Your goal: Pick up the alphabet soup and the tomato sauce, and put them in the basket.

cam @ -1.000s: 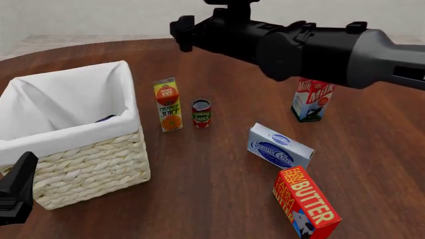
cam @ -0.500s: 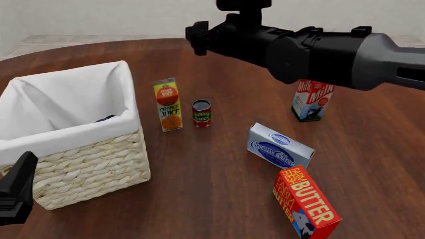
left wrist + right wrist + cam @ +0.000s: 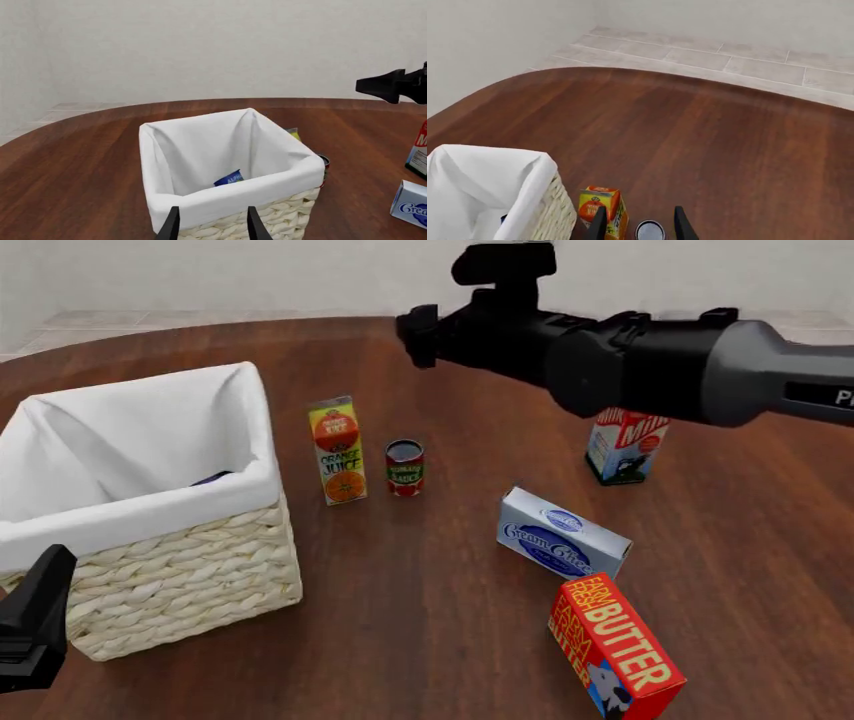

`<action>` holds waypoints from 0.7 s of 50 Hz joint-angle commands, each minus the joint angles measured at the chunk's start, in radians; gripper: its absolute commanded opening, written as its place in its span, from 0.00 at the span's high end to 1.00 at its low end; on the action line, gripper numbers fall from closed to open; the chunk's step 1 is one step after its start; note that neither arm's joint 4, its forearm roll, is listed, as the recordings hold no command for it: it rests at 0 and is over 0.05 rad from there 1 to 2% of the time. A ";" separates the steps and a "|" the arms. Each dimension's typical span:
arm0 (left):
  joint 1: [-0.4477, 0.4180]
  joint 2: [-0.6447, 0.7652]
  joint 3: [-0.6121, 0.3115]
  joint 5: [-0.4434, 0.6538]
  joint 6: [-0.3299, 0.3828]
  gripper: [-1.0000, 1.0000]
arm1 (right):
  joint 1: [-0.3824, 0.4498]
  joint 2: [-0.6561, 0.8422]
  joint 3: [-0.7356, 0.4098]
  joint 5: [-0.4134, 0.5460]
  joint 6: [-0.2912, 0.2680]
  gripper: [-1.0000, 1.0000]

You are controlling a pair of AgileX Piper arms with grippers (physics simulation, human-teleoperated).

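Front view: dark round wooden counter [image 3: 441,640], carrying a large cream wicker basket with white cloth liner [image 3: 187,580] at the near left edge. Inside, a sliver of blue against the liner [image 3: 214,478], probably the alphabet soup can lying low, hence half the job judged done. Just beside the basket's far right corner, an upright orange juice carton [image 3: 336,452], and right next to that, apart by a narrow gap, the small red-and-green tomato sauce can with dark top [image 3: 404,467], standing upright and untouched. Toward the right edge, a red-and-white milk carton [image 3: 625,448]; nearer, a blue-and-white cream cheese box [image 3: 562,536] and a red butter box [image 3: 617,648] lying flat. Right arm stretched high across the far side, well above the sauce can; claw end too foreshortened to read. Left claw [image 3: 30,625] parked low at the near left corner beside the basket, out of the way.

Left wrist view: left claw [image 3: 211,223] released, fingers parted, nothing between them, aimed over the basket rim [image 3: 233,192]. Blue-labelled soup can [image 3: 229,178] resting inside against the liner.

Right wrist view: right claw [image 3: 638,224] spread wide and empty, lined up over the sauce can's dark top [image 3: 650,231], juice carton [image 3: 600,207] close alongside. Likely a descent from above, chosen to clear that carton.
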 commanded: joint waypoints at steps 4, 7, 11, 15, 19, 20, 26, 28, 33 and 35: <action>0.000 0.000 0.000 0.000 0.000 0.00 | -0.024 0.034 0.011 -0.006 -0.010 0.00; 0.000 0.000 0.000 0.000 0.000 0.00 | -0.027 0.040 0.011 -0.008 -0.010 0.00; 0.000 0.000 0.000 0.000 0.000 0.00 | -0.030 0.051 0.010 -0.010 -0.010 0.00; 0.000 0.000 0.000 0.000 0.000 0.00 | -0.032 0.057 0.016 -0.016 -0.011 0.00; 0.000 0.000 0.000 0.000 0.000 0.00 | -0.033 0.065 0.017 -0.017 -0.011 0.00; 0.000 0.000 0.000 0.000 0.000 0.00 | -0.031 0.067 0.018 -0.018 -0.010 0.00; 0.000 0.000 0.000 0.000 0.000 0.00 | -0.030 0.075 0.022 -0.021 -0.012 0.00; 0.000 0.000 0.000 0.000 0.000 0.00 | -0.030 0.079 0.022 -0.020 -0.011 0.00; 0.000 0.000 0.000 0.000 0.000 0.00 | -0.029 0.093 0.016 -0.010 -0.016 0.00; 0.000 0.000 0.000 0.000 0.000 0.00 | -0.029 0.100 0.013 -0.007 -0.025 0.00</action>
